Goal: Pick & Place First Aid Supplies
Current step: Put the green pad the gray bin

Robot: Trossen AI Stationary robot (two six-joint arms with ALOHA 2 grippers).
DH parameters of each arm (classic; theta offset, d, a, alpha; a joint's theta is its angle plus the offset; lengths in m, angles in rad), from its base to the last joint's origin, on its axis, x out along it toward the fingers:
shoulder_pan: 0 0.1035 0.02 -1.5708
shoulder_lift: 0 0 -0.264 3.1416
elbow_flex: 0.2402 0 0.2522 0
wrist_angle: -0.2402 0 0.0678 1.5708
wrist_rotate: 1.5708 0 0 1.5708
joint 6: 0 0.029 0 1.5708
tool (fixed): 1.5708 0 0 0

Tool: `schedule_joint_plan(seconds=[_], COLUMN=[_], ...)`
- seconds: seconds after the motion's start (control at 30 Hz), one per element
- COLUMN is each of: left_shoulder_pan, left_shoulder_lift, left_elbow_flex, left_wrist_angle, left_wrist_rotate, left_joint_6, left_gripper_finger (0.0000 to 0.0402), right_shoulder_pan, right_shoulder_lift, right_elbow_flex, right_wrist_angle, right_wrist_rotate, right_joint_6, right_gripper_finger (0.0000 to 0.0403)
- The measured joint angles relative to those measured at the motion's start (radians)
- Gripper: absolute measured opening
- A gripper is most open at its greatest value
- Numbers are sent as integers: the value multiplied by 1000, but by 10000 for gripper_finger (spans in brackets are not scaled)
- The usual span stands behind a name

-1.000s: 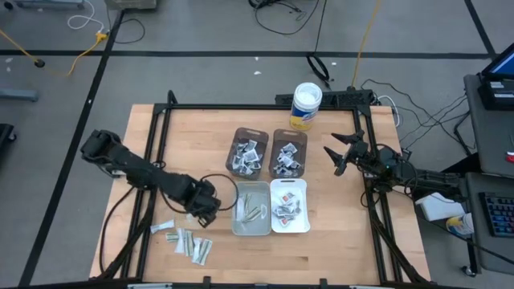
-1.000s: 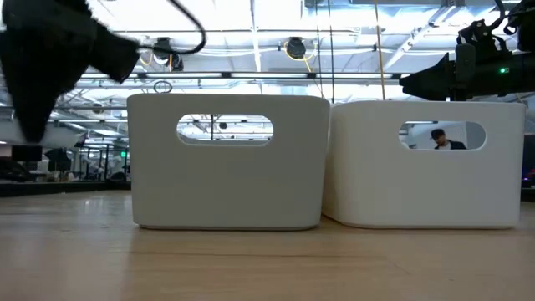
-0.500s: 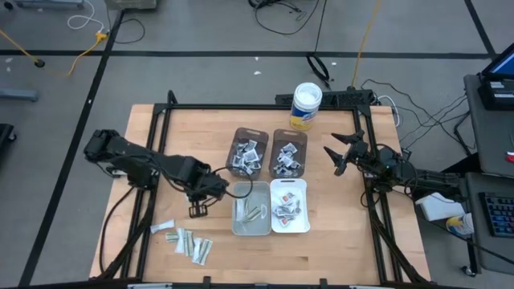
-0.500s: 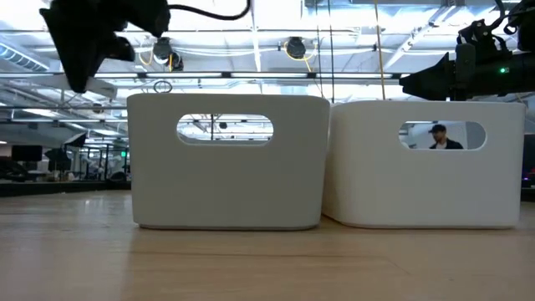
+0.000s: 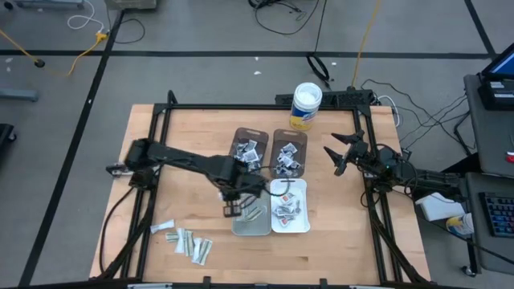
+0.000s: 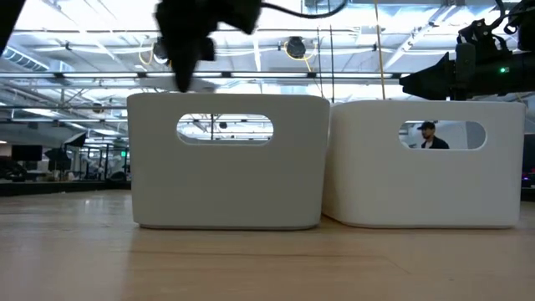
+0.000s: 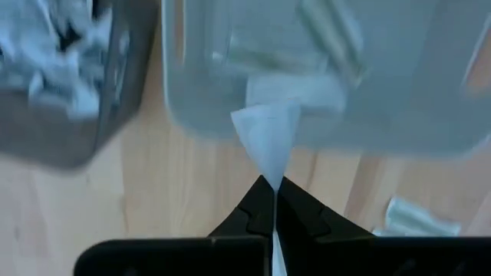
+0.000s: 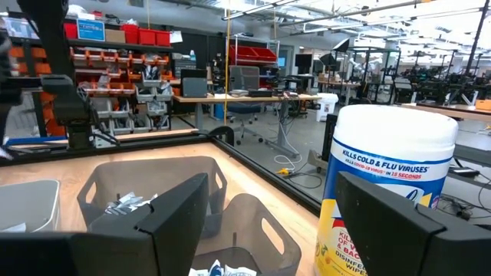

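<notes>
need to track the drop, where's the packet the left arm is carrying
In the left wrist view the white packet is pinched in the left pincer, right at the near rim of the grey bin holding long pale strips.

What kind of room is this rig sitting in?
Probably a robotics lab or workshop: parts racks with red bins, rows of desks with office chairs, and cables across the concrete floor.

— What sits past the right gripper (image 8: 272,230)?
— Its dark fingers (image 8: 165,218) spread apart, framing two translucent grey bins (image 8: 146,184) on the counter (image 8: 46,165), crumpled packets (image 8: 126,203) inside.
— And beside them?
— A white tub (image 8: 387,180) with yellow label.
</notes>
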Motion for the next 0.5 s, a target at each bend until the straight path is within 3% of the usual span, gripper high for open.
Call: schedule_joint_plan(seconds=[0.27, 0.5], left_shoulder_pan=[0, -7], left_shoulder_lift=[207, 334], left_elbow_flex=[267, 315], left_wrist_angle=[5, 29], left_wrist_rotate=[0, 7], left_joint_6=[5, 8], left_gripper_finger=[7, 7], right_shoulder_pan=[0, 0], right_shoulder_lift=[0, 0], right_elbow_flex=[0, 0], right_wrist_angle=[0, 0], right_wrist_rotate=[0, 0], right_joint_6=[0, 0], right_gripper_finger=[279, 279])
